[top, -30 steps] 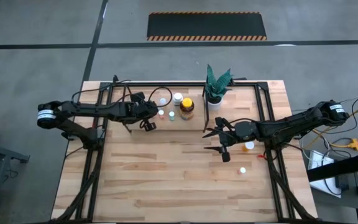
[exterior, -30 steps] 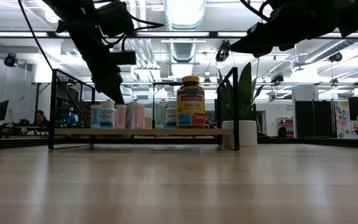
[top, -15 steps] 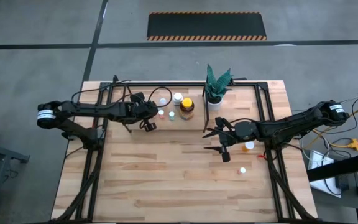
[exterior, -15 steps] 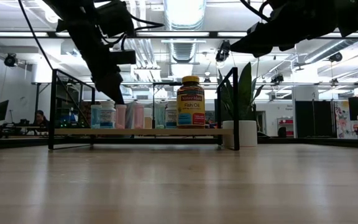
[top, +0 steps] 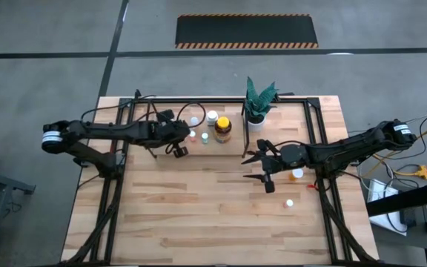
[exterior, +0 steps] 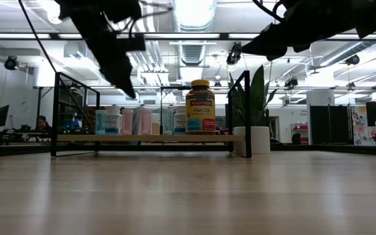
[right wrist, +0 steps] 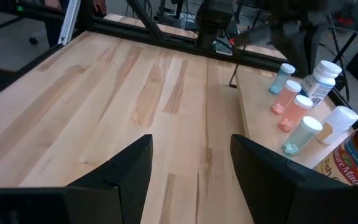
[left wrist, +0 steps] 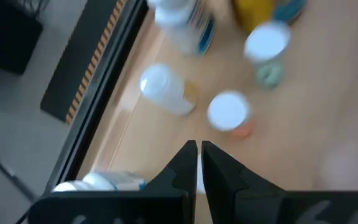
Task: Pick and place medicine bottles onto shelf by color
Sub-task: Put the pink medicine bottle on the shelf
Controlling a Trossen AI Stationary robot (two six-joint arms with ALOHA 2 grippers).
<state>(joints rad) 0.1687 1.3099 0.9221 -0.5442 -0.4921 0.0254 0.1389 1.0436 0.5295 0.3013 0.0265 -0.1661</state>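
The left hand (top: pixel 178 148) hangs over the near edge of the shelf (top: pixel 232 145), its two fingers (left wrist: pixel 188 163) pressed together with nothing between them. Seen from the left wrist, the fingertips point down at the shelf's light wood, with small white-capped bottles (left wrist: pixel 229 111) standing just beyond them.

The shelf lies at the far middle of the counter (top: pixel 199 215), a light-wood panel framed by thin black bars. On it stands a cluster of small medicine bottles (top: pixel 199 130) and, at their right, the larger amber fish oil bottle (top: pixel 223 128) with its yellow cap. In the low view the small bottles form a row on the shelf board, pale blue and pink ones among them, with the fish oil bottle (exterior: pixel 200 108) tallest. The right wrist view shows a pale blue-green bottle, two pink ones, a pale green one and white-capped ones (right wrist: pixel 297 112) lined up on the panel.

The right hand (top: pixel 265 167) hovers above the bare counter in front of the shelf's right end, its fingers (right wrist: pixel 120 171) half open and empty. Two bottles are off the shelf: a white-capped orange bottle (top: pixel 296 174) just beside the right arm, and a white-capped bottle (top: pixel 289 202) nearer the front of the counter.

A green spiky plant (top: pixel 258 100) in a white pot stands at the far right corner of the shelf.
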